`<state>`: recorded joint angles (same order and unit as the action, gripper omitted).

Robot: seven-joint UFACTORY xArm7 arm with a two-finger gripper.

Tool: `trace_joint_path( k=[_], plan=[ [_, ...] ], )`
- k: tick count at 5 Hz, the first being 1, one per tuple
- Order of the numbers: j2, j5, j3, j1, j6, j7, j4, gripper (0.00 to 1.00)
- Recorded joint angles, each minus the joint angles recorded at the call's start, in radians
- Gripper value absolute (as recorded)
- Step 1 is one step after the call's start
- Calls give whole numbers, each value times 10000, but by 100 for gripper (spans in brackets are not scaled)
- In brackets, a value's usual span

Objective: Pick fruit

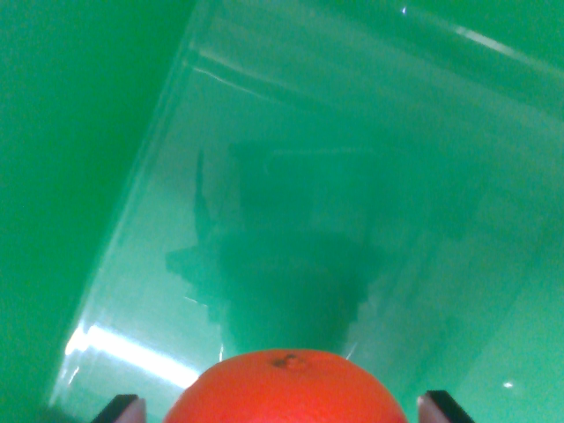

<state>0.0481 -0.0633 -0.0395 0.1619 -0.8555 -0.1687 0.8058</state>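
Orange fruit (285,392) is sitting at the bottom edge of the wrist view, directly between the two fingertips of the pincer (284,409). Only its upper half is showing; the rest is running off the frame. A small dark stem scar is facing the camera near its top.

One fingertip (123,409) is showing just off the fruit toward the wrist view's left, the other just off it toward the wrist view's right. Both tips are pale with dark backs. A thin gap seems to be showing between each tip and the fruit's skin, but the frame is cutting things off low down, so I cannot tell whether the pincer is gripping the fruit or standing apart around it.

Ahead of the pincer, a clear glossy container (159,176) is lying over a green surface (70,132), its wall edge running diagonally away on the wrist view's left. Bright glare streaks are lying across it near the left fingertip. A dark blurred reflection is sitting on the glossy surface just beyond the fruit.
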Motion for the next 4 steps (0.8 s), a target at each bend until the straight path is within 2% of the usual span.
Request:
trace_joint_path(
  k=[1,2,3,4],
  plan=[
    [0,0,0,0,0,0,0,100],
    [-175,22,-4,-2,-418,-27,244,100],
    [-175,22,-4,-2,-418,-27,244,100],
    [-349,43,-8,-5,-835,-55,488,100]
  ],
)
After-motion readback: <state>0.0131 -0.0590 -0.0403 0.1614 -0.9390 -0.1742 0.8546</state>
